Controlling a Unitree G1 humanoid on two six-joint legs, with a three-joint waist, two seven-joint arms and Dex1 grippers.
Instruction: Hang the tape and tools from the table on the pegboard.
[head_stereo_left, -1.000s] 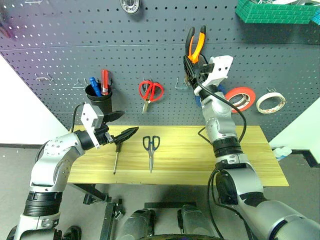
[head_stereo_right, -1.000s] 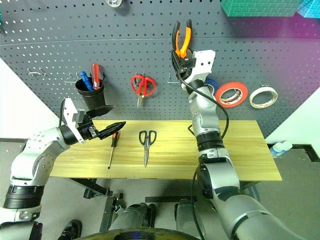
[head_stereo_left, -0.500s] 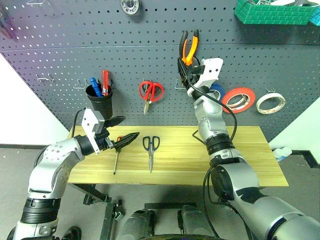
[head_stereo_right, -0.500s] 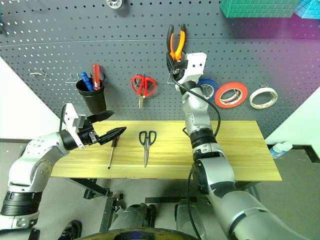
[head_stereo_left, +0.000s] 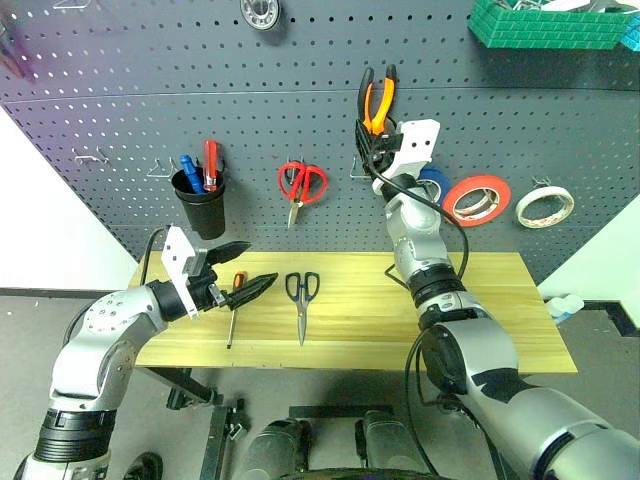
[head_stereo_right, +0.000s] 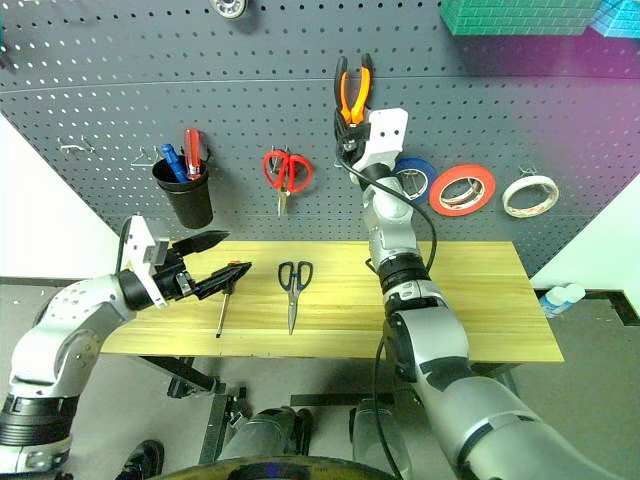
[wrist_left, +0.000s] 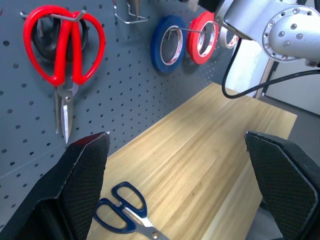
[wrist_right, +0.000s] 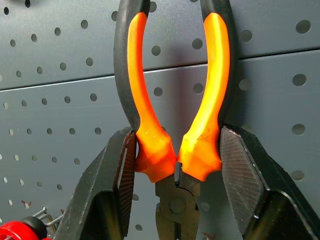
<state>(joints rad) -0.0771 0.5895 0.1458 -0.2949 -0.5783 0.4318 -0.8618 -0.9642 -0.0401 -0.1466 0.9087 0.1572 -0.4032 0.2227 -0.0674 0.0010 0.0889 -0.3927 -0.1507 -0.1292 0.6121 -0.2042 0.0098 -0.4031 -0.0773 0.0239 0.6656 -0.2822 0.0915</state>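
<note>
Right tool (head_stereo_left: 375, 140) has dropped lower on the pegboard (head_stereo_left: 120, 110), still clamping the pliers (wrist_right: 175, 125) handles-up above the hook (head_stereo_left: 358, 172); left tool (head_stereo_left: 245, 268) gaping over the desk (head_stereo_left: 500, 330). Miss the hook and they'll fall

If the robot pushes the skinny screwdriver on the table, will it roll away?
Probably a little. The screwdriver has a slim, round-looking shaft, so a sideways nudge on the table would likely roll it. Its thicker orange-and-black end may make it curve instead of rolling straight. It looks stiff and light, so the open left gripper should lift it easily.
</note>
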